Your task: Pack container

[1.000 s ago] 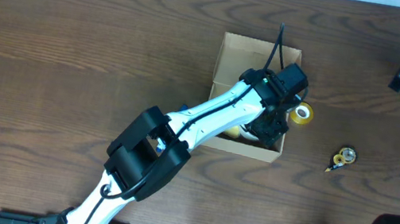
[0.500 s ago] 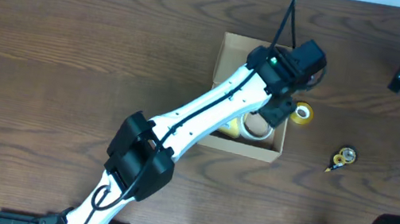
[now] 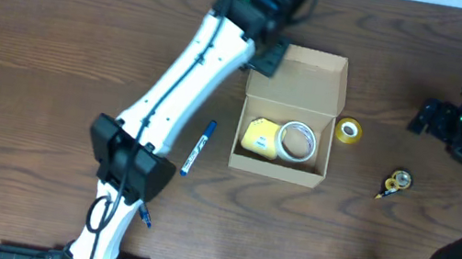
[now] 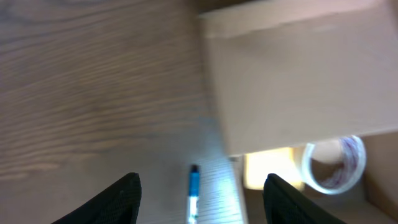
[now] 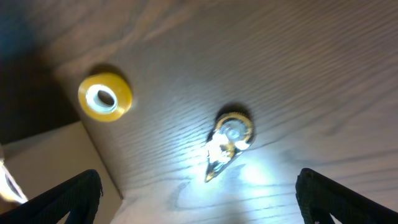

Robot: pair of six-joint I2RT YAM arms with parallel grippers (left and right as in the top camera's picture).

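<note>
The container (image 3: 281, 167) is a tan cardboard box with its flap lid (image 3: 310, 72) standing open at the far side. In it lie a yellow block (image 3: 258, 137) and a clear tape roll (image 3: 296, 143). My left gripper (image 3: 266, 53) hangs open and holds nothing, by the box's far-left corner. Its wrist view shows the box wall (image 4: 298, 81), the clear tape roll (image 4: 333, 165) and a blue pen (image 4: 194, 186) on the table between its fingers (image 4: 124, 199). My right gripper (image 3: 432, 120) is open above the table, right of the box.
A small yellow tape roll (image 3: 349, 131) (image 5: 104, 95) lies just right of the box. A little gold-and-clear dispenser (image 3: 397, 182) (image 5: 230, 137) sits farther right. The blue pen (image 3: 198, 148) lies left of the box. The box's corner (image 5: 50, 162) shows in the right wrist view.
My left arm has lifted out of the box and swung to its far-left corner, uncovering the block, tape roll and pen. The right gripper has moved in toward the table.
</note>
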